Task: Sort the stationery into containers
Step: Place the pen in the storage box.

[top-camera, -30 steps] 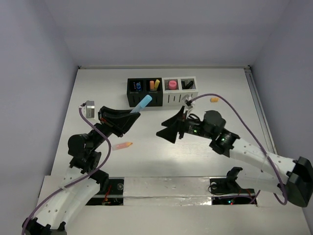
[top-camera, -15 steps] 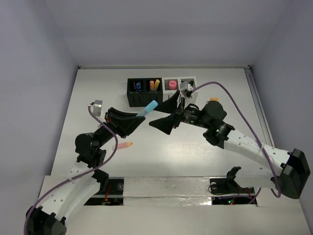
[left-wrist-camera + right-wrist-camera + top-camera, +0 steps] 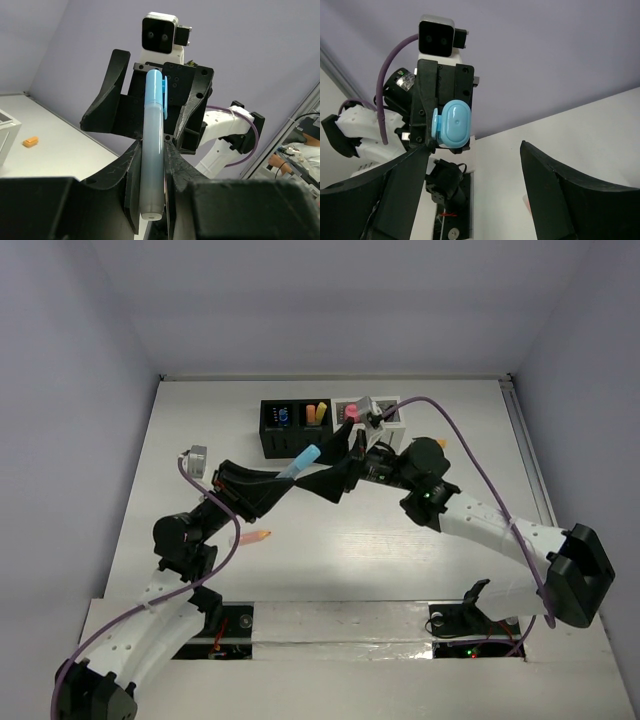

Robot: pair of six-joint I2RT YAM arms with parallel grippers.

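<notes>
**Blue pen up in the air, right jaws wide open in front of it**

The left jaws are clamped tight on the blue pen (image 3: 152, 150). They grip its lower barrel, and the capped end sticks out and up toward the far edge of the counter (image 3: 200, 430). Facing it head-on, the right jaws are spread wide apart. In the right wrist view the cap sits in the gap between the two fingers (image 3: 395, 190) and touches neither. Whether the cap is inside that gap or just short of it, I cannot tell.

All this is above the middle of the counter, just in front of the containers (image 3: 285, 430). They are a joined row of two black cubes and two white at the middle of the far edge. There is something blue in the left-end black cube and orange and yellow sticks in the next. A pink piece (image 3: 350, 413) is in the first white cube, and the last white one is partly hidden behind the right arm (image 3: 480, 525).

Down on the counter, a pink-orange pen (image 3: 250, 537) lies flat left of centre, close to the left arm (image 3: 175, 540). A small orange bit (image 3: 30, 142) lies beyond the white end of the row, toward the right edge.
</notes>
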